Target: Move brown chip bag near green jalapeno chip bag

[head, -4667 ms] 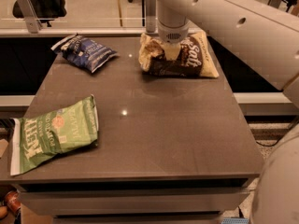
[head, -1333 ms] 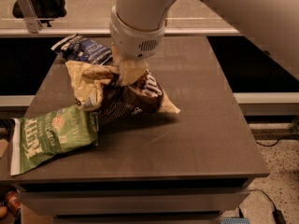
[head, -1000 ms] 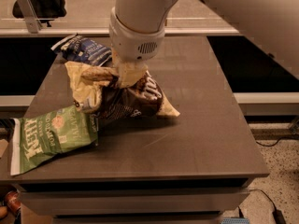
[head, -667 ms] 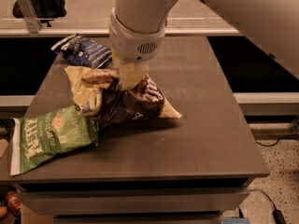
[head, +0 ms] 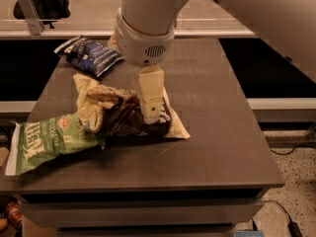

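The gripper (head: pixel 152 116) sits open above the brown bag (head: pixel 116 120), which is bunched up instead of lying flat. The brown bag's left end touches the green bag (head: pixel 49 142) and slightly overlaps it, so it looks pretty much delivered. The gripper has already let go.

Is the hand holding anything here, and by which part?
No, nothing. The hand is open above the brown bag, which lies on the table beside the green bag.
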Action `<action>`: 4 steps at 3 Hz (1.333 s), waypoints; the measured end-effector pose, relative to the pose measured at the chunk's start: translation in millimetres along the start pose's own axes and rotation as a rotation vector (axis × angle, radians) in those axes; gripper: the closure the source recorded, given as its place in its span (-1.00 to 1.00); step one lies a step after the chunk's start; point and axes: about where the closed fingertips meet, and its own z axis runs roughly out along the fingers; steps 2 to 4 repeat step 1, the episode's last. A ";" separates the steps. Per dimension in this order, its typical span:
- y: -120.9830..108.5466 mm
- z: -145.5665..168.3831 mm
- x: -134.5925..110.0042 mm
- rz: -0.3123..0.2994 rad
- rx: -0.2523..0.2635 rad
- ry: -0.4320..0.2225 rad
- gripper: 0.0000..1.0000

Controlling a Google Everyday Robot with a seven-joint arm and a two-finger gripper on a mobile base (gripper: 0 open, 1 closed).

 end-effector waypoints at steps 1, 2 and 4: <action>0.3 0.0 -0.8 -0.003 -0.001 -0.002 -1.00; 0.3 0.0 -0.8 -0.003 -0.001 -0.002 -1.00; 0.3 0.0 -0.8 -0.003 -0.001 -0.002 -1.00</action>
